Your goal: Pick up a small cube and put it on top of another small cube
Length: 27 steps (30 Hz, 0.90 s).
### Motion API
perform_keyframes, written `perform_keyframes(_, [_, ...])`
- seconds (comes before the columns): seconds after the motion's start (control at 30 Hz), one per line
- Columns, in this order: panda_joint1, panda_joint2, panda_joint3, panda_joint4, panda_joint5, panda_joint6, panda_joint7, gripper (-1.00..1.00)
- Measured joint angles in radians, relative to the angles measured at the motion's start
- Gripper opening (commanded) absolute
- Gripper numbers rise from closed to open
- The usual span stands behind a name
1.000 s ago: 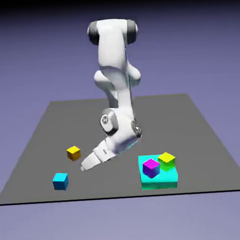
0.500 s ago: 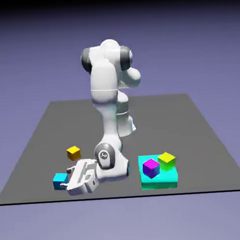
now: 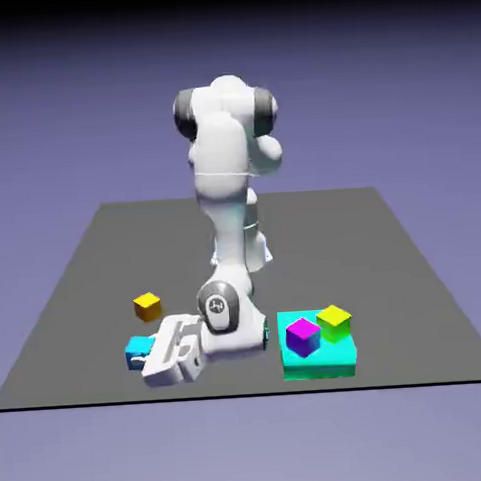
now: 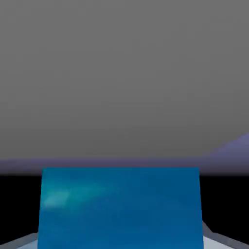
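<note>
Going from the exterior view's left, the blue cube (image 3: 138, 354), the task's thing, is at the fingertips, clamped between the two fingers of the hand (image 3: 143, 356). The hand lies low and nearly sideways, its fingers toward the exterior view's left, probably so that they can press on opposite faces and keep the cube steady for carrying. Whether the cube touches the tabletop (image 3: 356, 257) cannot be told. Just behind the hand, toward the robot's base, the orange cube (image 3: 147, 307) sits untouched, leaving the fingers room. Beyond the hand, on the exterior view's right, the flat block (image 3: 320, 371) bears the purple cube (image 3: 303, 338) and, beside it, the yellow cube (image 3: 334, 323); either might serve as the base of the stack, though which is meant is unclear. As for looks, the blue cube is small, plain and sharp-edged, with a bright cyan top in the exterior view. In the hand view it fills the lower middle: a pale teal sheen spreads over the left of its face, which deepens to smooth dark blue rightward.
</note>
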Motion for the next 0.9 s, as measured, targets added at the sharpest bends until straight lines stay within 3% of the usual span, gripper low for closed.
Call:
perform_keyframes(0.5, [0.119, 0.044, 0.539, 0.368, 0.354, -0.530, -0.116, -1.00])
perform_keyframes(0.7, [0.199, 0.109, 0.731, 0.358, 0.161, -0.747, -0.088, -1.00])
perform_keyframes(0.83, [0.118, 0.095, 0.706, 0.250, 0.127, -0.658, -0.051, -1.00])
perform_keyframes(0.87, [0.117, 0.095, 0.706, 0.247, 0.127, -0.656, -0.050, 1.00])
perform_keyframes(0.9, [0.117, 0.095, 0.706, 0.247, 0.125, -0.656, -0.050, 1.00])
